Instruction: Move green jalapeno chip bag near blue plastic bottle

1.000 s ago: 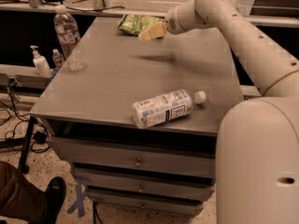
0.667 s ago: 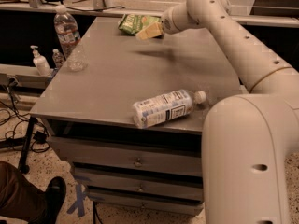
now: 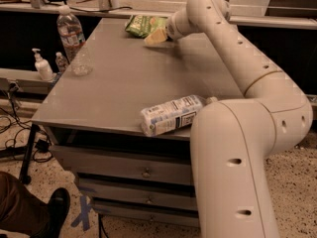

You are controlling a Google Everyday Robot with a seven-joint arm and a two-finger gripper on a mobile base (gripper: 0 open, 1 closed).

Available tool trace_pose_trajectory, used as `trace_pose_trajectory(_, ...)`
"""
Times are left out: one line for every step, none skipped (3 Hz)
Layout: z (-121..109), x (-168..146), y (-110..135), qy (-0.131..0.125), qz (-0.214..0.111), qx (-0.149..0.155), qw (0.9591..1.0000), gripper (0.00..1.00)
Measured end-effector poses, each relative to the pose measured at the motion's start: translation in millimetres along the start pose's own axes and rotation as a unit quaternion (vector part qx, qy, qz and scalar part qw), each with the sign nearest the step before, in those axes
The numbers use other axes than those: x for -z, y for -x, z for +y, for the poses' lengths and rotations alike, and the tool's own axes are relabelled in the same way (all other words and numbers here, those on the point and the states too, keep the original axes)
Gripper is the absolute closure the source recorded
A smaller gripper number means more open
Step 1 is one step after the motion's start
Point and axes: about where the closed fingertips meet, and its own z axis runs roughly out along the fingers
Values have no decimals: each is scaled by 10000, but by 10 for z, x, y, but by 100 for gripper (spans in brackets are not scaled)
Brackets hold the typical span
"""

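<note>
Item: green jalapeno chip bag (image 3: 141, 25) — at table (image 3: 114, 83) far edge; gripper (image 3: 155, 36) is placed beside it, presumably for pickup — clench cannot be told; blue plastic bottle (image 3: 171, 115) at near edge.

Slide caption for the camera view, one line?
Gripper at the green jalapeno chip bag, far side of table; blue plastic bottle lies near front edge.

gripper (image 3: 155, 36): held over table's far end, just beside green jalapeno chip bag (image 3: 141, 25) | middle: open table (image 3: 114, 83) surface seen between bag and blue plastic bottle (image 3: 171, 115) lying at near edge | left: blocked by upright water bottle (image 3: 71, 32) | right: spanned by arm (image 3: 237, 53)
</note>
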Motion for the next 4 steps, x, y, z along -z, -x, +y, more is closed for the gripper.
trace_pose_trajectory(-64,-80,-29,-76,60,-39,9999,41)
trace_pose_trajectory(-141,-64,-15,-155,58,-24,9999,64)
trace_pose_trajectory(-200,40,45,-214,-20,-2,9998,88)
trace_pose_trajectory(-188,241,115,-166,-126,15,9998,100)
